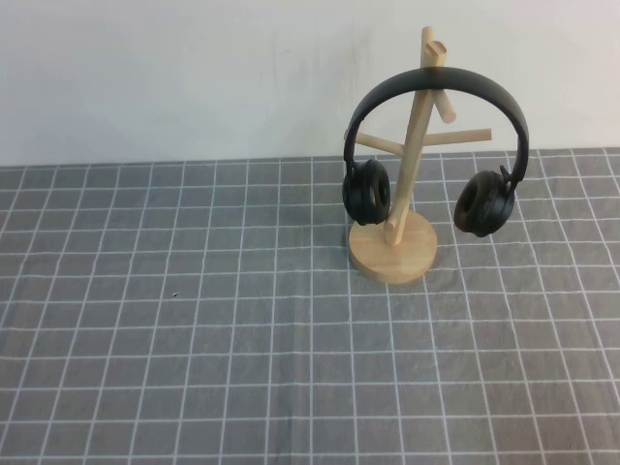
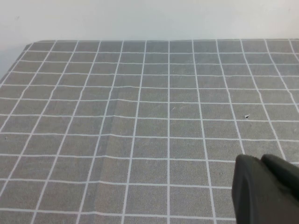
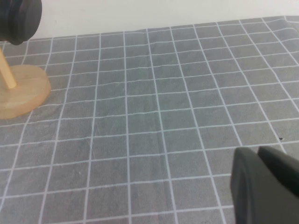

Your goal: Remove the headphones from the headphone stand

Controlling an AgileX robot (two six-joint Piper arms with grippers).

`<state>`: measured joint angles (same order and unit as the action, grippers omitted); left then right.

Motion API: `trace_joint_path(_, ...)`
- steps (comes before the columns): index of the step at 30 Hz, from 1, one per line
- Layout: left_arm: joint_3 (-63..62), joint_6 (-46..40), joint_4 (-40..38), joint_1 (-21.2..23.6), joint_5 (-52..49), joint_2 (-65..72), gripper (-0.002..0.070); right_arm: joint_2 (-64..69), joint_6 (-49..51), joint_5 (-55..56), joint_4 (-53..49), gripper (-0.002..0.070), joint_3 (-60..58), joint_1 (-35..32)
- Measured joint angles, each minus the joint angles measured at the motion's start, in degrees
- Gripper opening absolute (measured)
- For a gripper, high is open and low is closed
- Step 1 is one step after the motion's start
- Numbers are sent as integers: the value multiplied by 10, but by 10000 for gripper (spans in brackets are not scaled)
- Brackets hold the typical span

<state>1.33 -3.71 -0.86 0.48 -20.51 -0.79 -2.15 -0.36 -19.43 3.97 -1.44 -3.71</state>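
Note:
The black headphones [image 1: 438,80] hang by their headband over the upper pegs of the light wooden headphone stand [image 1: 394,254], with one ear cup on each side of the slanted pole. The stand is at the back right of the table. In the right wrist view one ear cup [image 3: 17,18] and the stand's disc base [image 3: 21,92] show at the left edge. My right gripper [image 3: 256,152] is shut and empty, low over the cloth, well away from the stand. My left gripper [image 2: 258,160] is shut and empty over bare cloth. Neither arm shows in the high view.
A grey cloth with a white grid [image 1: 194,339] covers the table. A white wall [image 1: 145,77] rises behind it. The cloth's far left corner [image 2: 32,45] shows in the left wrist view.

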Motion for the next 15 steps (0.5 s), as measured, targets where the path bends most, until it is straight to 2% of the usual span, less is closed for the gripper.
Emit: trace_joint_path(15, 0, 0, 0, 0, 0, 0, -4, 0, 4, 0, 0, -6, 0, 0)
